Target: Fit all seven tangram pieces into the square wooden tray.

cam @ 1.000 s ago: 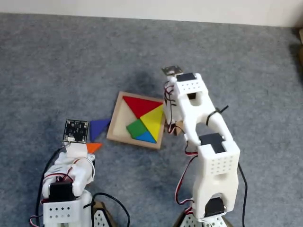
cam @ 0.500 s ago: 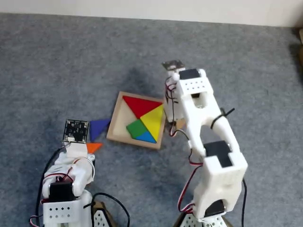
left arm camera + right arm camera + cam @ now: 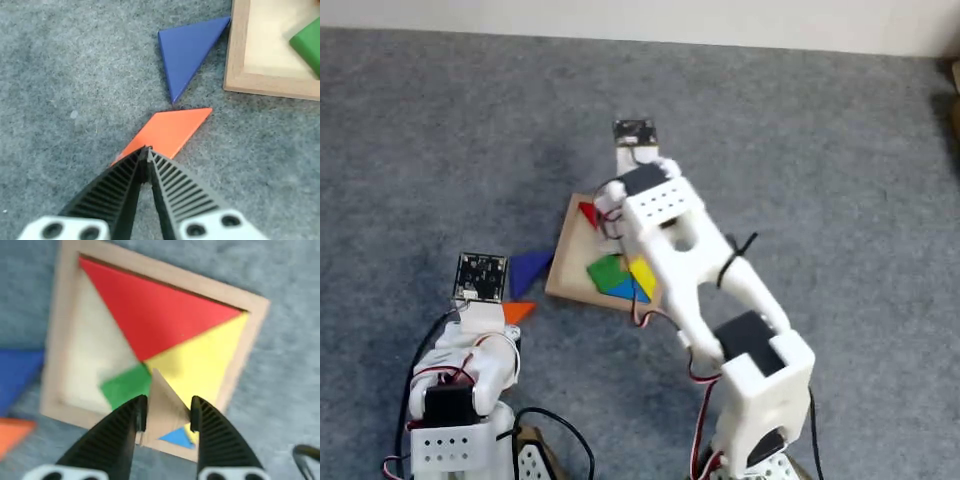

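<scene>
The square wooden tray (image 3: pixel 52 340) holds a red triangle (image 3: pixel 155 320), a yellow triangle (image 3: pixel 207 357), a green piece (image 3: pixel 125 386) and a light blue piece (image 3: pixel 177 438); part of its floor is bare. My right gripper (image 3: pixel 167 412) hangs over the tray's middle, shut on a pale wooden triangle (image 3: pixel 165 405). Outside the tray, on the carpet, lie a dark blue triangle (image 3: pixel 190 47) and an orange parallelogram (image 3: pixel 170 131). My left gripper (image 3: pixel 146 152) is shut, its tips over the orange piece's near end.
Grey carpet surrounds the tray (image 3: pixel 563 262). The right arm (image 3: pixel 665 220) stretches across the tray's right half in the high view. The left arm (image 3: pixel 470 350) sits at the lower left, beside the dark blue triangle (image 3: pixel 528 268).
The right arm has swung left from beside the tray's right edge to above the tray, carrying the wooden triangle. The left arm has not moved.
</scene>
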